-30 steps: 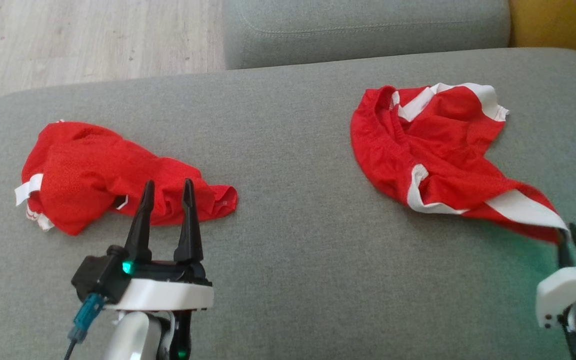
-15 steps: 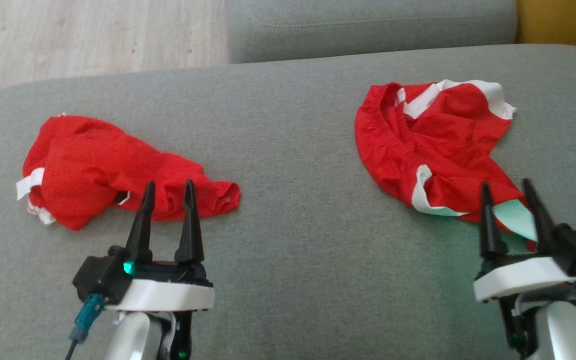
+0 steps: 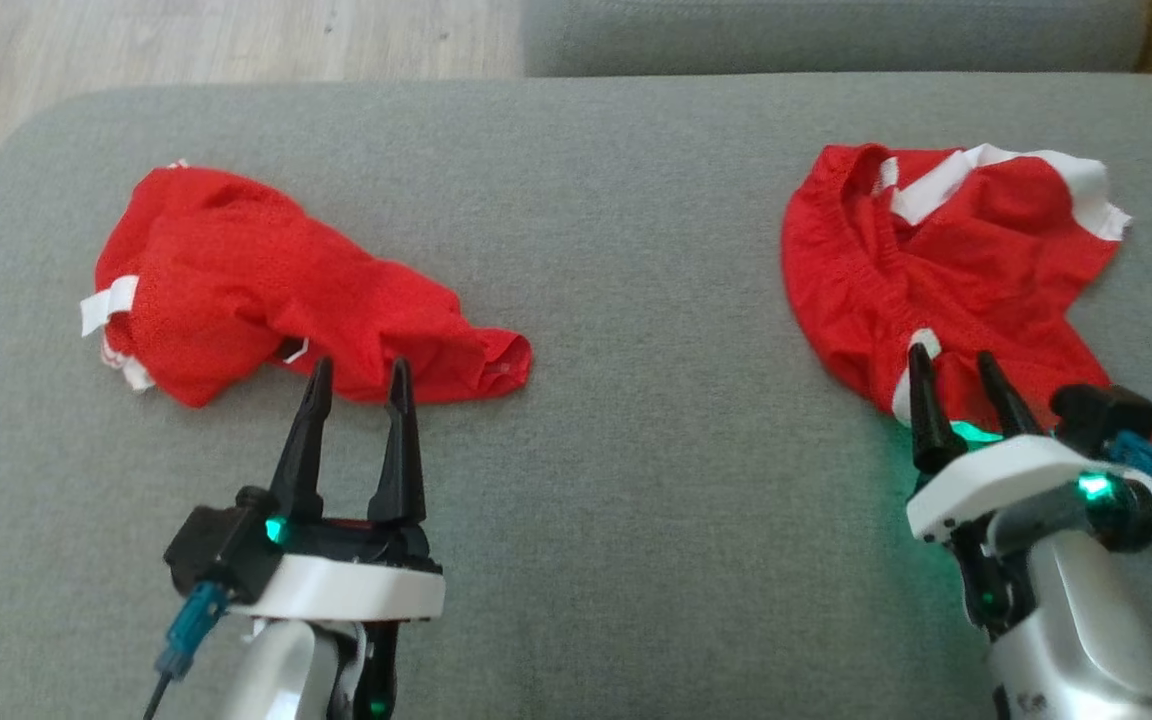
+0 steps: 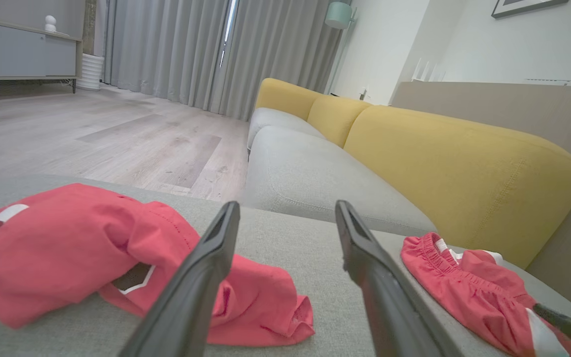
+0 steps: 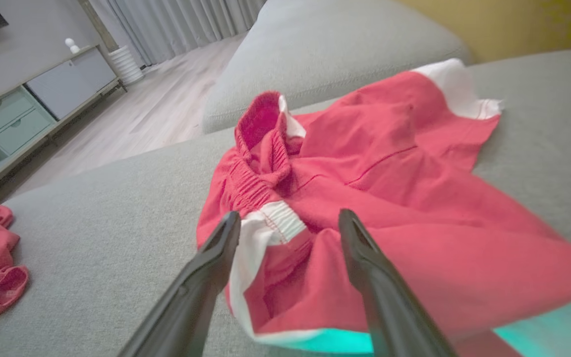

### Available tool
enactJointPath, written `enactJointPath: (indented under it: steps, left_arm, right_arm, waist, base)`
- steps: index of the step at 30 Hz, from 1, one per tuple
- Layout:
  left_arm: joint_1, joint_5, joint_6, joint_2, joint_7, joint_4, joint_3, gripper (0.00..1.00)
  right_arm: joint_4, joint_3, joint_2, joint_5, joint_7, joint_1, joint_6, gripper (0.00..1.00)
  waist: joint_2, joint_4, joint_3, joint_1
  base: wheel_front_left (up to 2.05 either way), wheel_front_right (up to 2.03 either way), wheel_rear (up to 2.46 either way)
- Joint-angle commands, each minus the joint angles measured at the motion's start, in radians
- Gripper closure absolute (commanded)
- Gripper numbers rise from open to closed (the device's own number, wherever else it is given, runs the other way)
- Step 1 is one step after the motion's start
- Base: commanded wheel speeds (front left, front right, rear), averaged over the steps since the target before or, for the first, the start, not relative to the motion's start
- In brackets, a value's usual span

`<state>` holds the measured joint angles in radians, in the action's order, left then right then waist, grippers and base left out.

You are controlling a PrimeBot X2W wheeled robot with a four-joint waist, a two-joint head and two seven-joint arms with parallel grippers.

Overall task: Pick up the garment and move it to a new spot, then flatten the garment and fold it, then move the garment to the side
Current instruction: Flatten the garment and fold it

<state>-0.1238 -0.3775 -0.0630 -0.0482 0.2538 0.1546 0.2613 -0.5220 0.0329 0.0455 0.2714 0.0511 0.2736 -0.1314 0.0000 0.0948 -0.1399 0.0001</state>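
Head view first: lower left, the left gripper [image 3: 360,368] stands wide and empty, its tips just short of a bunched red mesh garment [image 3: 266,300]. Lower right, the right gripper [image 3: 952,355] is spread wide too and holds nothing. It is poised over the near edge of a crumpled red fabric garment with white bands [image 3: 946,260]. Both pieces lie well apart on the grey fabric sofa cushion [image 3: 636,300].

Left wrist view: the open fingers frame the mesh garment [image 4: 67,248] at lower left. The banded garment [image 4: 464,287] sits at lower right, under a yellow padded backrest [image 4: 454,168].

Right wrist view: the parted fingers straddle the banded garment [image 5: 389,198] at its white-edged fold.

It's lying loose and rumpled, so I'd say flattening is the step in hand. Next the gripper needs to pinch a hem and draw it out smooth.

The count: two red garments, two grippers, both empty.
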Motion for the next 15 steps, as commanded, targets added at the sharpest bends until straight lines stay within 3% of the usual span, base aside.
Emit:
enactJointPath:
  steps: [1,8,9,10,15]
  left_arm:
    - [-0.053,-0.001,-0.006,-0.002,0.008,-0.031,-0.022,0.00]
    - [-0.062,-0.001,-0.006,-0.002,0.008,-0.028,-0.010,0.00]
    - [-0.062,-0.002,-0.007,-0.002,0.008,-0.026,-0.009,0.00]
    - [-0.063,-0.001,-0.007,-0.002,0.008,-0.025,-0.008,0.00]
    - [-0.061,-0.001,-0.004,-0.002,0.008,-0.021,-0.007,0.00]
  right_arm:
    - [0.011,-0.031,0.005,0.006,-0.003,0.055,0.001,0.00]
    - [-0.137,-0.067,0.005,0.011,0.007,0.142,0.001,0.02]
    - [-0.152,-0.076,0.005,0.011,0.018,0.152,0.001,0.56]
    - [-0.162,-0.084,0.005,0.008,0.035,0.162,0.001,1.00]
    - [-0.171,-0.166,0.005,-0.045,0.130,0.193,0.001,1.00]
  waist:
    - [0.0000,0.010,-0.009,-0.0001]
    - [0.0000,0.027,-0.021,-0.0001]
    - [0.0000,0.030,-0.021,-0.0001]
    - [0.0000,0.031,-0.019,-0.0001]
    - [0.0000,0.036,-0.010,-0.0001]
  base:
    - [0.00,0.00,0.00]
    - [0.00,0.00,0.00]
    - [0.00,0.00,0.00]
    - [0.00,0.00,0.00]
    - [0.00,0.00,0.00]
